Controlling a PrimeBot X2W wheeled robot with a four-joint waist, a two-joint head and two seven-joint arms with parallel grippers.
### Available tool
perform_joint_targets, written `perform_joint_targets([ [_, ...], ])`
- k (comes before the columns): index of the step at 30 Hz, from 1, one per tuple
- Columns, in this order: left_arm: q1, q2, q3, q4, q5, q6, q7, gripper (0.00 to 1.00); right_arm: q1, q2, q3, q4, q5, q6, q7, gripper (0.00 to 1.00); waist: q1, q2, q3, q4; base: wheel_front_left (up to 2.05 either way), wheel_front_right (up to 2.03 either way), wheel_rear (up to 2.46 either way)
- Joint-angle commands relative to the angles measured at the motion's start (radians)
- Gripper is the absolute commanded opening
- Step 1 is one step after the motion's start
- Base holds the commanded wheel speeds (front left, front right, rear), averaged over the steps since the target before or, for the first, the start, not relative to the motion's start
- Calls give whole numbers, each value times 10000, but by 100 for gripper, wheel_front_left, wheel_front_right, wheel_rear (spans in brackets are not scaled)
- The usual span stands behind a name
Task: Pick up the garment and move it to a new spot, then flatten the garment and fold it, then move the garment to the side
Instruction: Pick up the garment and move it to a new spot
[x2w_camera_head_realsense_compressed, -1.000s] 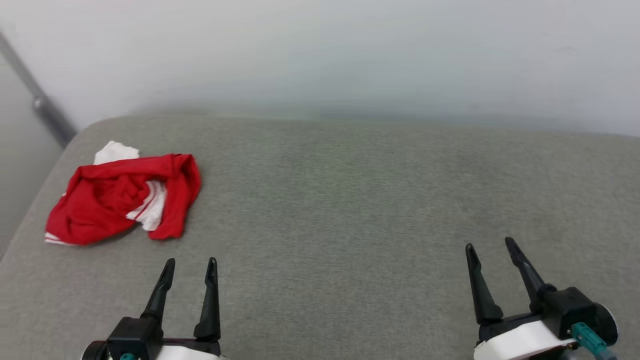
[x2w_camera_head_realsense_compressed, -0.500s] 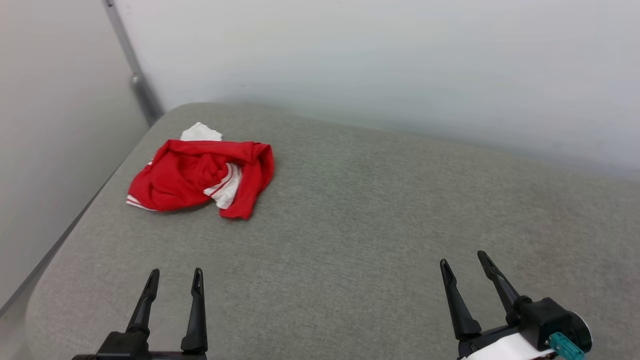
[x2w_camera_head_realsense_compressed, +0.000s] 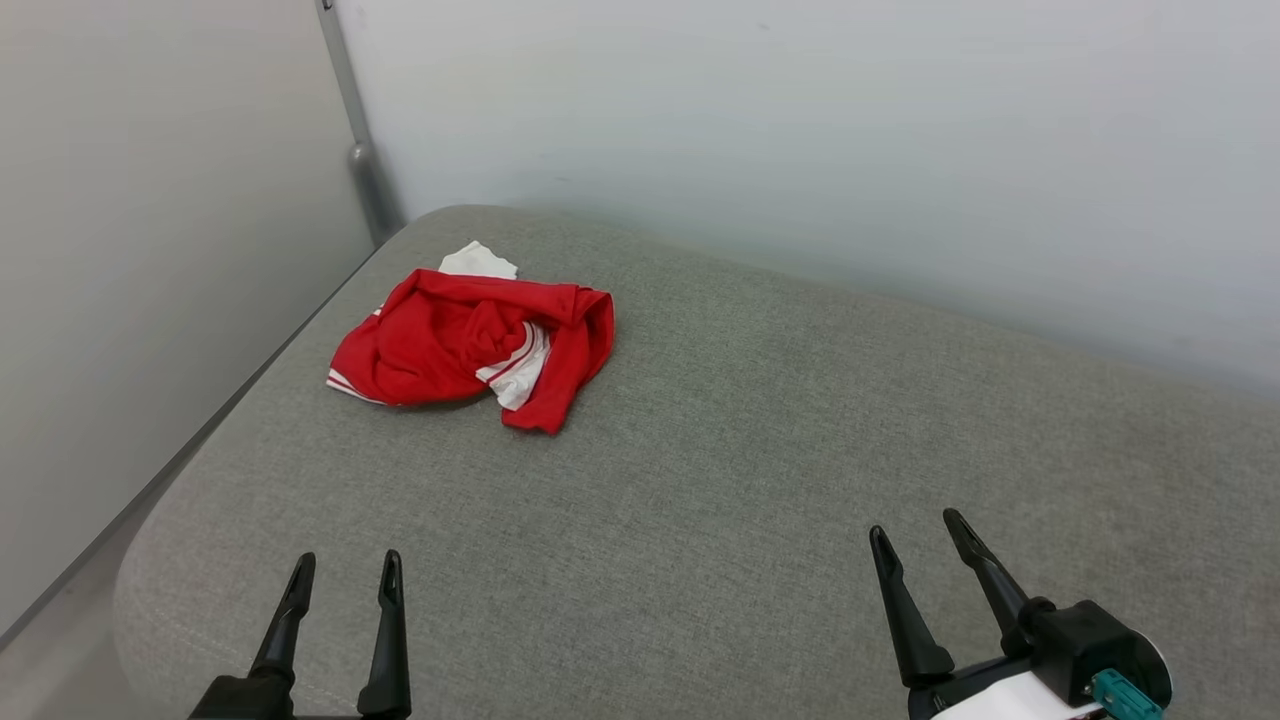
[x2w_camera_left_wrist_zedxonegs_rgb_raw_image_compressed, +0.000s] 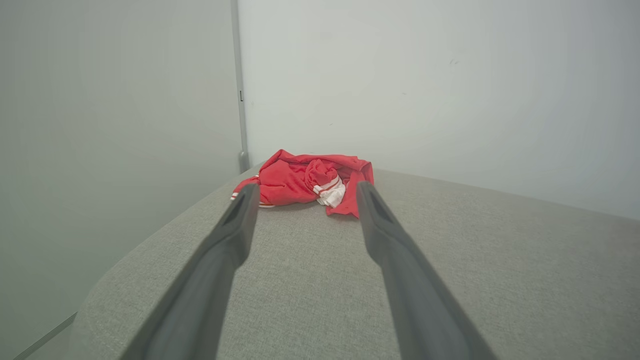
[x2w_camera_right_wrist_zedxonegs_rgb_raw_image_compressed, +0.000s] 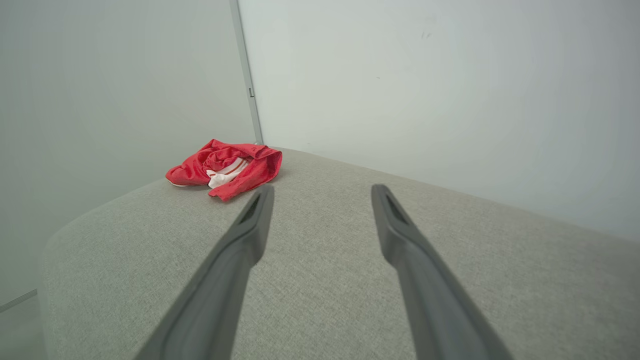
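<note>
left gripper: still spread wide, nothing in it – 7 o'clock in the head view, fingers aimed at 12
right gripper: same, spread and empty, 5 o'clock, fingers leaning toward 11
what changed: head swung left so the whole view slid – the garment itself hasn't budged
garment spot: crumpled heap at 10 o'clock on the grey cushion, well apart from both grippers
meaning: pickup not started, I'd guess the left arm reaches first

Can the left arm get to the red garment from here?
Probably yes. The garment lies crumpled ahead of the left gripper, jaws open, with only bare grey cushion between them. It sits near the far left corner, so a long reach may be needed.
</note>
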Motion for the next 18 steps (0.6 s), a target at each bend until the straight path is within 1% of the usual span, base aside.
perform_joint_targets([
  [1, 114, -12, 47, 45, -49, -42, -28, 100, 139, 2, 9, 28, 65, -3, -21, 100, 1, 0, -7, 19, 0, 0, 0],
  [12, 3, -12, 167, 117, -117, -182, -28, 100, 137, 2, 128, -40, 124, -3, -21, 100, 1, 0, 37, -26, 0, 0, 0],
  [15, -57, -12, 217, 130, -329, -189, -28, 100, 48, -1, 174, -137, 303, -5, -21, 100, 1, 0, 217, -127, 0, 0, 0],
  [18, -290, -12, 276, -2, -307, -163, -28, 100, -121, 1, 102, -273, 276, -3, -21, 100, 1, 0, 521, -280, 0, 0, 0],
])
